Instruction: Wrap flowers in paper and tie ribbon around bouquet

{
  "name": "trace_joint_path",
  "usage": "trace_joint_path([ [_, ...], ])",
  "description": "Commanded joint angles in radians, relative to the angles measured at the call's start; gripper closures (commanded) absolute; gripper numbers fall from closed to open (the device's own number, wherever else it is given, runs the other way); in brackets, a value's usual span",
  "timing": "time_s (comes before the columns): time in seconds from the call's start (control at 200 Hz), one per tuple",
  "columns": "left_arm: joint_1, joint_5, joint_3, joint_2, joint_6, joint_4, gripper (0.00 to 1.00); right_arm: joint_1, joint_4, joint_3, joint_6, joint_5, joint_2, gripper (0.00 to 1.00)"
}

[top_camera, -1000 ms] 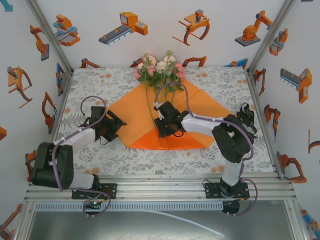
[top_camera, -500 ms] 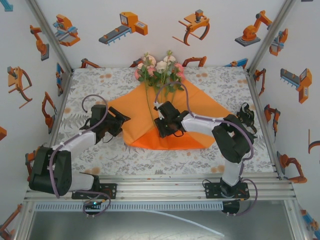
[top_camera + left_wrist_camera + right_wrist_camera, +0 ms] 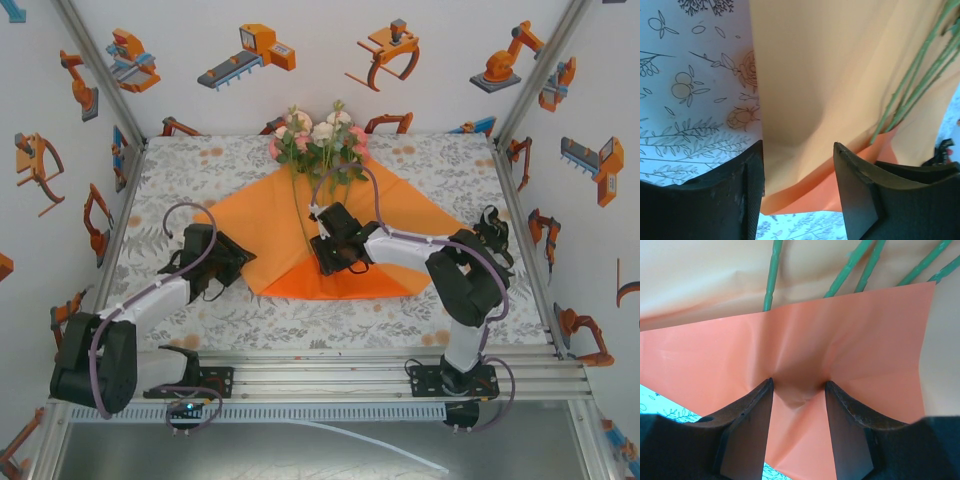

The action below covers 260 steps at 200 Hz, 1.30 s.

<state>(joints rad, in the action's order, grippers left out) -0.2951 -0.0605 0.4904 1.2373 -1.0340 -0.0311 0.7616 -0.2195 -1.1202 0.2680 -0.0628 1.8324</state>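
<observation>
**Two grippers down on the orange sheet, neither clamped**

Two arms are on the paper [image 3: 400,215], folks, and it lies spread over the middle of the leaf-print tablecloth [image 3: 200,160]. The flowers [image 3: 320,140] sit with their pink and cream heads off the sheet's far point at 12 o'clock. Their thin green stems [image 3: 300,210] run down the sheet toward 6.

From the top camera, the left gripper [image 3: 240,262] is at the sheet's 8 o'clock corner. Its wrist view has the pale side of the paper [image 3: 815,65] rising in a soft fold between the fingers [image 3: 740,200]. The jaws stand clearly apart, released, with the sheet's edge lying in the gap. Stems [image 3: 910,85] cross at 2 o'clock, and tablecloth [image 3: 695,100] shows at 9.

The right gripper [image 3: 330,258] is planted near the sheet's middle, just toward 6 from the stem ends. In its wrist view the fingertips [image 3: 752,415] press onto a darker orange flap [image 3: 715,360] folded over the stem [image 3: 771,275] ends. A small pucker sits between the tips, but the jaws stand apart, not clenched.
</observation>
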Motion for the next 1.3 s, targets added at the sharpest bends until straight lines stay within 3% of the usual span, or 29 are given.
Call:
trace_joint_path([
  [0.0,-0.013,0.012,0.061,0.016,0.121,0.082,0.52,-0.007,-0.024,0.012,-0.022,0.007,-0.029,0.57],
  [0.17,-0.038,0.126,0.155,0.004,0.338,0.29,0.59,-0.008,-0.025,0.006,-0.029,0.011,-0.033,0.57],
  [0.345,-0.041,-0.004,0.168,0.047,0.327,0.206,0.72,-0.01,-0.03,-0.003,-0.032,0.007,-0.028,0.57],
  [0.415,-0.053,-0.006,0.178,0.051,0.326,0.207,0.77,-0.01,-0.031,-0.003,-0.034,0.008,-0.028,0.57],
  [0.661,-0.152,0.217,0.26,0.02,0.468,0.443,0.84,-0.01,-0.038,-0.007,-0.021,0.024,-0.022,0.57],
  [0.836,-0.162,0.0,0.303,0.016,0.406,0.356,0.84,-0.01,-0.008,0.0,0.002,-0.008,-0.031,0.56],
  [0.931,-0.178,-0.007,0.335,0.076,0.376,0.359,0.84,-0.01,0.013,-0.001,0.007,-0.037,-0.058,0.54],
  [1.121,-0.191,0.038,0.361,0.135,0.367,0.347,0.84,-0.006,0.11,0.066,0.019,-0.193,-0.166,0.46],
  [1.186,-0.192,0.048,0.371,0.141,0.368,0.352,0.84,0.007,0.179,0.127,0.008,-0.232,-0.192,0.27],
  [1.297,-0.192,0.044,0.376,0.14,0.364,0.354,0.84,0.042,0.158,0.12,-0.03,-0.189,-0.164,0.22],
])
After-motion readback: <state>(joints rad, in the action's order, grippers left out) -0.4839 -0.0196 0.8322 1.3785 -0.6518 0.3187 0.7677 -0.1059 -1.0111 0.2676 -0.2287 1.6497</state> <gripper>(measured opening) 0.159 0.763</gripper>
